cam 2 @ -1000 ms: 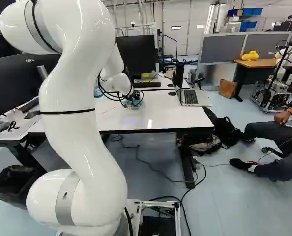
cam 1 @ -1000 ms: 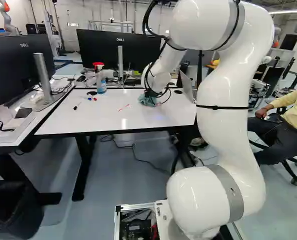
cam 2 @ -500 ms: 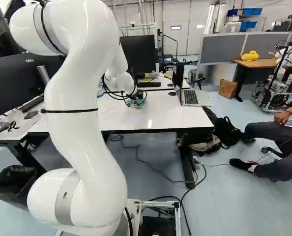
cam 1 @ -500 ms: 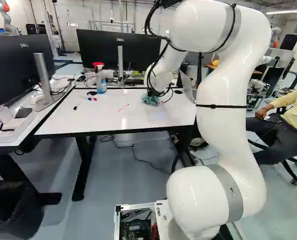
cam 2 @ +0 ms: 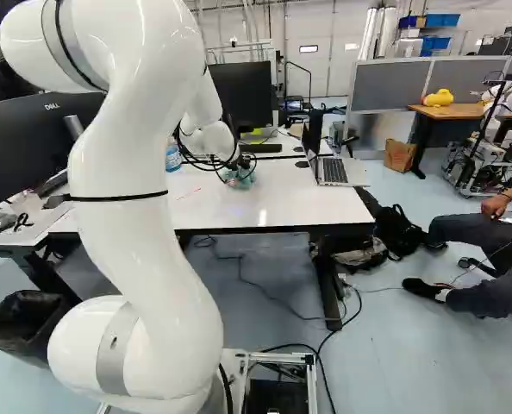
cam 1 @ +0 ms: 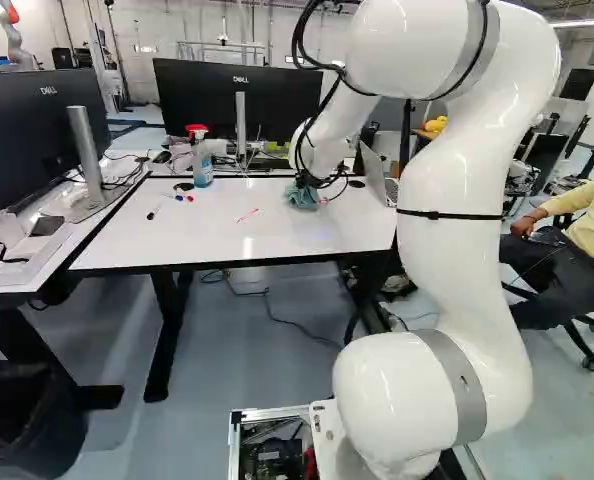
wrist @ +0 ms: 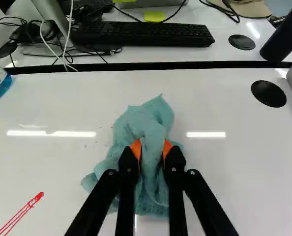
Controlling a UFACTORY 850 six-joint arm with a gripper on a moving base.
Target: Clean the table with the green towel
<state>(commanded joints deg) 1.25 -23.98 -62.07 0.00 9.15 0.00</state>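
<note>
One towel (wrist: 142, 123), seemingly one scribble (wrist: 20, 213)

Two monitors (cam 1: 202, 100) are standing, three markers (cam 1: 153, 213) are lying near one spray bottle (cam 1: 202, 170), one laptop (cam 2: 334, 171) is sitting open, and one gripper (cam 1: 305, 183) is holding one towel (wrist: 146, 123).

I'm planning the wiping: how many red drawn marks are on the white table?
1: the red mark is on the white table, left of the green towel in the left base view. The towel or arm may hide others.
</note>
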